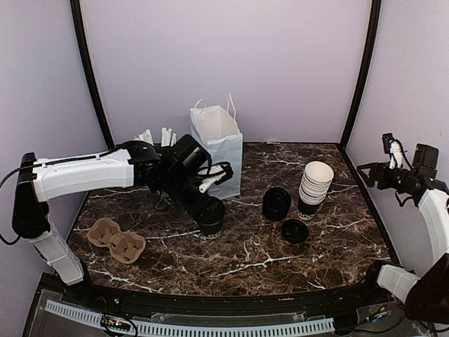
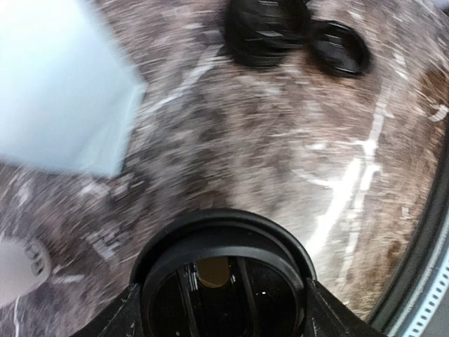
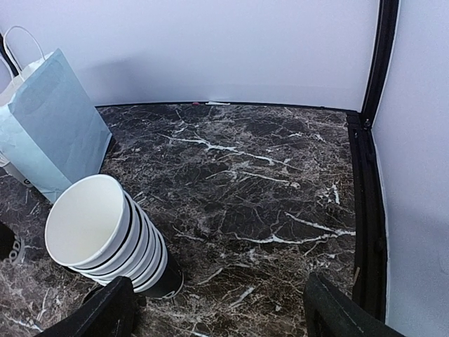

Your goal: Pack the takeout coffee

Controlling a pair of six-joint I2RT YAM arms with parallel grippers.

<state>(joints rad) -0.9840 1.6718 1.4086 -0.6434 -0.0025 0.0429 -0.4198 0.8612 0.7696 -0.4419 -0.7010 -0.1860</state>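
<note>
Landmark: light blue paper bag point(image 1: 219, 151), upright, mouth open, at the back of the marble table point(image 1: 245, 270).

- Takeout coffee point(image 1: 211, 225): dark cup with black lid, upright, just in front of the bag and slightly left of it, toward the arm bases. Cannot tell whether its base touches the table.
- Left gripper point(image 2: 221, 298): jaws part open, closed in on the takeout coffee. In the wrist view one finger point(image 2: 119, 319) lies against each side of the lid rim. The lid is sharp there while the table behind it is smeared.
- Right gripper point(image 3: 217, 284): jaws spread wide, nothing between them. It hangs well to the right of the bag, at the table's right edge, high above the surface.
- Stack of lidless white-rimmed cups point(image 1: 316, 184): right of the bag, apart from it, upright.
- Black lids: a short pile point(image 1: 276, 203) in front and to the right of the bag, between it and the cup stack; one single lid point(image 1: 295, 230) farther forward.
- Brown pulp cup carrier point(image 1: 116, 240): well left of the bag and forward, cells empty.
</note>
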